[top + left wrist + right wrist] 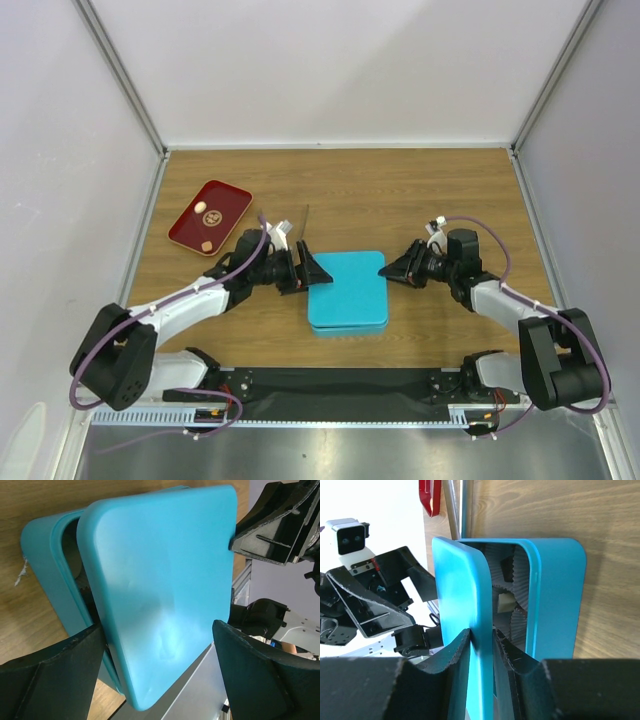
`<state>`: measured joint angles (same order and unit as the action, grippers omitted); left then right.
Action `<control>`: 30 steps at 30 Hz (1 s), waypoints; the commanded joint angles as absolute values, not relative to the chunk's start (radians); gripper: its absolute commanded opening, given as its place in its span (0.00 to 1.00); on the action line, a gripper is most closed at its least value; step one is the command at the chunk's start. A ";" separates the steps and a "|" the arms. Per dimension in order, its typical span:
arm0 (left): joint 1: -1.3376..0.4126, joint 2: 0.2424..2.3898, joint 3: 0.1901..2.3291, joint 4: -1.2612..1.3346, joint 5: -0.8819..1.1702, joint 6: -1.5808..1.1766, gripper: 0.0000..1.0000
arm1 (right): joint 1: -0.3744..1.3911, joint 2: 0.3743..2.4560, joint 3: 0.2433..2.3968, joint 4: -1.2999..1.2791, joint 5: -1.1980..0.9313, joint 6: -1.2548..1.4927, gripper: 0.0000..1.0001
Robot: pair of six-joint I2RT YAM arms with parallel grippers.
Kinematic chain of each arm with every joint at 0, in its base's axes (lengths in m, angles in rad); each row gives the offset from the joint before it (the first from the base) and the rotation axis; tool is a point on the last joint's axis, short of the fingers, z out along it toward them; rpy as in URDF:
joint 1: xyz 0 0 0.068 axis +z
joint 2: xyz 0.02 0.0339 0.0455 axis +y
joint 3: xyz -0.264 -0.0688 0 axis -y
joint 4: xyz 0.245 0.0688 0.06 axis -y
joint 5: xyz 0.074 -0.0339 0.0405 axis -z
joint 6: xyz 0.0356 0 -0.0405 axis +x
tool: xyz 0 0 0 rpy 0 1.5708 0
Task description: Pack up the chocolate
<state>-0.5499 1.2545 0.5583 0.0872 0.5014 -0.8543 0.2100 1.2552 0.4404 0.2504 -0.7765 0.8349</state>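
Note:
A teal box sits mid-table with its teal lid held tilted above it. My right gripper is shut on the lid's right edge; in the right wrist view both fingers pinch the lid. Inside the box are dark crinkled paper cups and one cream chocolate. My left gripper is open at the lid's left edge; its fingers straddle the lid without touching it. Two more chocolates, one cream and one tan, lie on a red tray.
The red tray is at the back left. Thin metal tongs lie just behind the box, also seen in the right wrist view. Grey walls enclose the table on three sides.

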 commanded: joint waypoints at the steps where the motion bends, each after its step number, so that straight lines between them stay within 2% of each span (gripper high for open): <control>1: -0.558 1.220 0.609 0.035 0.471 -0.805 0.91 | 0.199 1.264 0.486 0.236 -0.775 0.789 0.28; 13: -0.560 1.161 0.626 -0.136 0.330 -0.739 0.88 | 0.192 1.313 0.512 0.155 -0.743 0.716 0.29; 20: -0.561 1.149 0.632 -0.069 0.411 -0.701 0.84 | 0.193 1.371 0.531 0.149 -0.741 0.684 0.33; 25: -0.563 1.164 0.635 -0.057 0.427 -0.675 0.82 | 0.195 1.384 0.555 0.107 -0.709 0.643 0.40; 30: -0.561 1.180 0.637 -0.049 0.428 -0.672 0.80 | 0.193 1.391 0.560 0.091 -0.703 0.620 0.34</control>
